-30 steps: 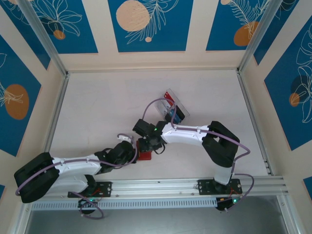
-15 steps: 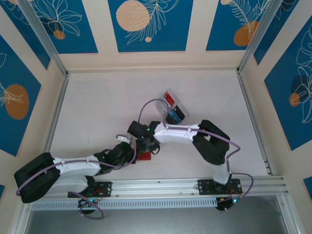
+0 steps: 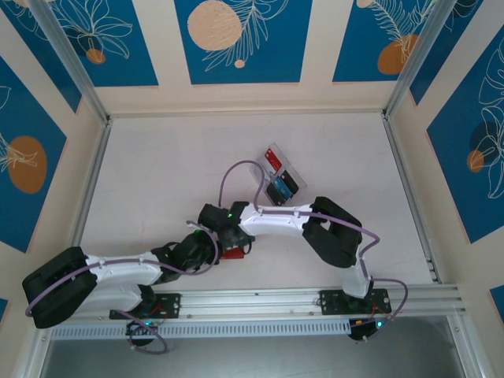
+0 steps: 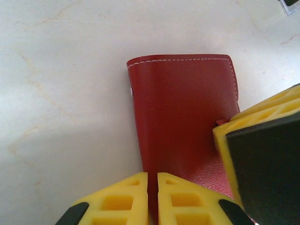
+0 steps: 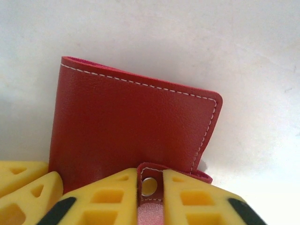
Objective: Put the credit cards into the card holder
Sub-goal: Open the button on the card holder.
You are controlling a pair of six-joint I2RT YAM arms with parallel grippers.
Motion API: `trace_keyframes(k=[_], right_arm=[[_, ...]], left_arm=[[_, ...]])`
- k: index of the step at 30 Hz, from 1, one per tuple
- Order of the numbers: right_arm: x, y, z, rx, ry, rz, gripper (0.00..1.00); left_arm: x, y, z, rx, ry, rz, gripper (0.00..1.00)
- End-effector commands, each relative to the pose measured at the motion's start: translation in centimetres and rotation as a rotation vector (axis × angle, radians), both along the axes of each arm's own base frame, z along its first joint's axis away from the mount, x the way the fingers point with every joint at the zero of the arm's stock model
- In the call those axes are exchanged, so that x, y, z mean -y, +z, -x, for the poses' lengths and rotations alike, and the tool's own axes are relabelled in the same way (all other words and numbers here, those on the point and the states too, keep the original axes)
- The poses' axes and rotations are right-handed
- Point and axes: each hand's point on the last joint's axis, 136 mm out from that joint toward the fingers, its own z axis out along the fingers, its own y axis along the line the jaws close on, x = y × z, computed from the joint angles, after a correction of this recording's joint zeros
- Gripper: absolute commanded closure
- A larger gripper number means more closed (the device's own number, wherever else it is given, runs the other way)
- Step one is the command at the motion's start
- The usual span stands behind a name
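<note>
The card holder (image 3: 232, 253), a dark red stitched wallet (image 4: 183, 117), lies folded on the white table. My left gripper (image 4: 152, 176) is shut on its near edge, the yellow fingers pinching the leather. My right gripper (image 5: 150, 176) is shut on the snap tab (image 5: 152, 167), where the metal stud shows between the fingers. Seen from above, both grippers meet at the wallet, the left gripper (image 3: 214, 250) from the left and the right gripper (image 3: 230, 240) from behind. The credit cards, one red (image 3: 272, 157), two black (image 3: 289, 183) and one teal-blue (image 3: 276, 191), stand in a clear tray.
The clear tray (image 3: 293, 169) sits behind and to the right of the wallet, just beyond the right forearm. A purple cable (image 3: 236, 169) loops above the right wrist. A metal rail (image 3: 299, 299) runs along the near edge.
The right arm has shifted slightly left, and its gripper has closed on the snap tab. The left gripper stays on the wallet's edge.
</note>
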Motion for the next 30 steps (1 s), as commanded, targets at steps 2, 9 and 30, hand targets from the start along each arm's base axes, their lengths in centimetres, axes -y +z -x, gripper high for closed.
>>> trace_keyframes(k=[2, 9, 30], right_arm=[[2.9, -2.1, 0.7, -0.015, 0.001, 0.106, 0.91], [4.0, 0.5, 0.0, -0.094, -0.053, -0.176, 1.0], [8.8, 5.9, -1.1, 0.223, -0.213, -0.073, 0.62]], left_arm=[[-1.9, -2.8, 0.9, -0.066, 0.017, -0.101, 0.92], [-2.1, -3.8, 0.7, -0.09, 0.044, -0.136, 0.97], [-0.4, -3.9, 0.3, -0.084, 0.013, -0.099, 0.99]])
